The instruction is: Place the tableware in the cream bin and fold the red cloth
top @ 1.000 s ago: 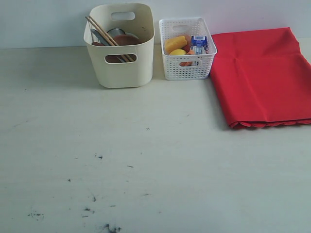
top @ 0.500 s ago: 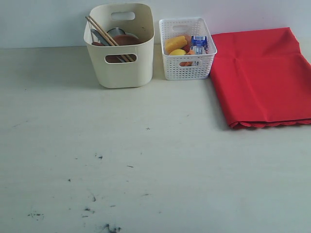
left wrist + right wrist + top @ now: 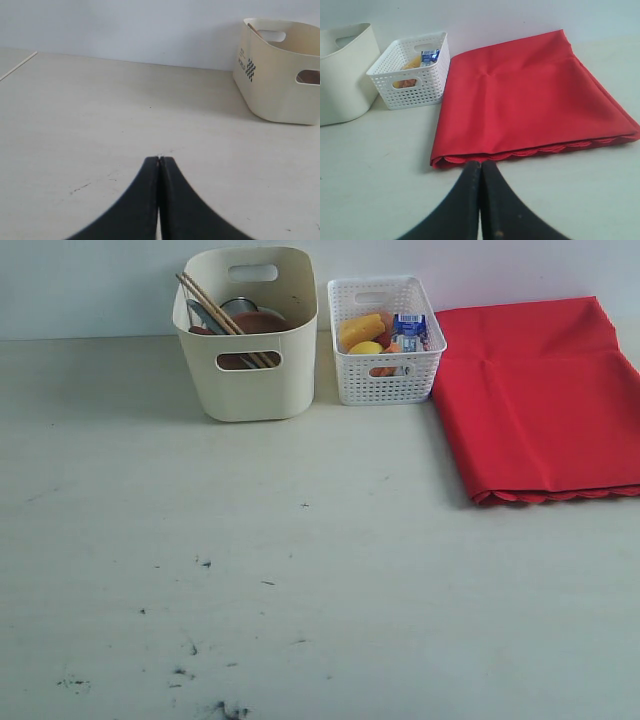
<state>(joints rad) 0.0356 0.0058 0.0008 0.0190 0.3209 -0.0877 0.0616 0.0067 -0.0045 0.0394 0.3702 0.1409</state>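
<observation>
- Exterior: cream bin [image 3: 250,385] holds chopsticks [image 3: 210,308] and brown plate [image 3: 262,320]. Red cloth [image 3: 540,400] lies folded beside white basket [image 3: 385,385]. Nothing has moved in the last second, so the task looks finished.
- Left wrist: left gripper [image 3: 159,161], jaws pressed together, empty.
- Right wrist: right gripper [image 3: 481,164] likewise, near the cloth's scalloped edge.

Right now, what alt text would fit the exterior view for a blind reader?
A cream bin holding chopsticks and other tableware stands at the back of a pale table, a white basket of food beside it. A folded red cloth lies right of the basket.
</observation>
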